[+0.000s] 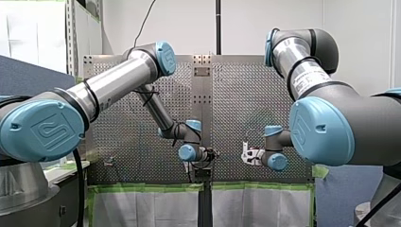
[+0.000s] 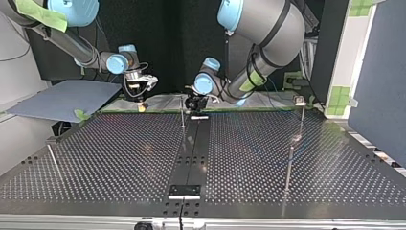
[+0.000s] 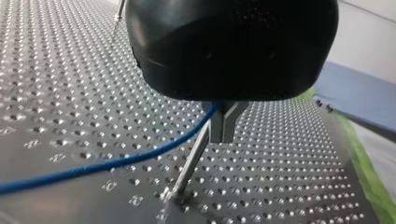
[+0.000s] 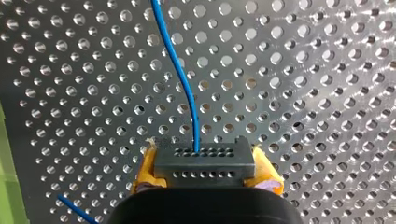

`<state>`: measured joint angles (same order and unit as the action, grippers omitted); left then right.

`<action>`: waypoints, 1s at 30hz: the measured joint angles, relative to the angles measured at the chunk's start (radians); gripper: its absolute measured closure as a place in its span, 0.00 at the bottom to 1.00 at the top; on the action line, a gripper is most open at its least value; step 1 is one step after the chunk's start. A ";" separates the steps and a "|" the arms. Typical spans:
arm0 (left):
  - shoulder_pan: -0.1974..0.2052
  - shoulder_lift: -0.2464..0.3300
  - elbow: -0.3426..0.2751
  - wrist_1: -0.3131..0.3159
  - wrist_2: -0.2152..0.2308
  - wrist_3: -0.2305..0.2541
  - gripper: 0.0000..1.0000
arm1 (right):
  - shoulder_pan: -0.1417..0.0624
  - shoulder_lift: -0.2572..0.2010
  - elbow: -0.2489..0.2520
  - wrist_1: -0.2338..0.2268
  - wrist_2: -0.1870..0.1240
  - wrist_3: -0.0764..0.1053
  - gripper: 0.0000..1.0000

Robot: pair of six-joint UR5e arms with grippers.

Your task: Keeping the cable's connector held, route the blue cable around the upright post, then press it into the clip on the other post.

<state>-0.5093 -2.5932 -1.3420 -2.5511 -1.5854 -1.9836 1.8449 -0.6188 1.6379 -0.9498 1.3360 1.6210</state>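
Mostly housing-hidden, left gripper (image 3: 222, 136) pinching blue cable (image 4: 188, 93), right gripper (image 4: 206, 173) clamping connector (image 4: 204, 158).

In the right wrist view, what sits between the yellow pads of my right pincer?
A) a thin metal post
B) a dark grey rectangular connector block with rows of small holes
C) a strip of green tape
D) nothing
B: the right pincer is shut on the dark grey rectangular connector block, and the thin blue cable leaves one of its holes.
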 joint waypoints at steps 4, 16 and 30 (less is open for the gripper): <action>0.006 -0.001 0.003 -0.002 -0.027 -0.002 0.98 | -0.004 0.000 -0.005 -0.002 0.000 0.004 1.00; 0.013 0.000 0.003 -0.006 -0.038 0.000 0.98 | -0.019 0.000 -0.020 -0.004 -0.002 0.010 1.00; 0.010 0.002 0.003 -0.071 -0.036 0.087 0.48 | -0.022 0.000 -0.025 -0.001 -0.006 0.006 1.00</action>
<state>-0.4991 -2.5915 -1.3388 -2.6217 -1.6213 -1.8968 1.8233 -0.6185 1.6134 -0.9509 1.3303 1.6271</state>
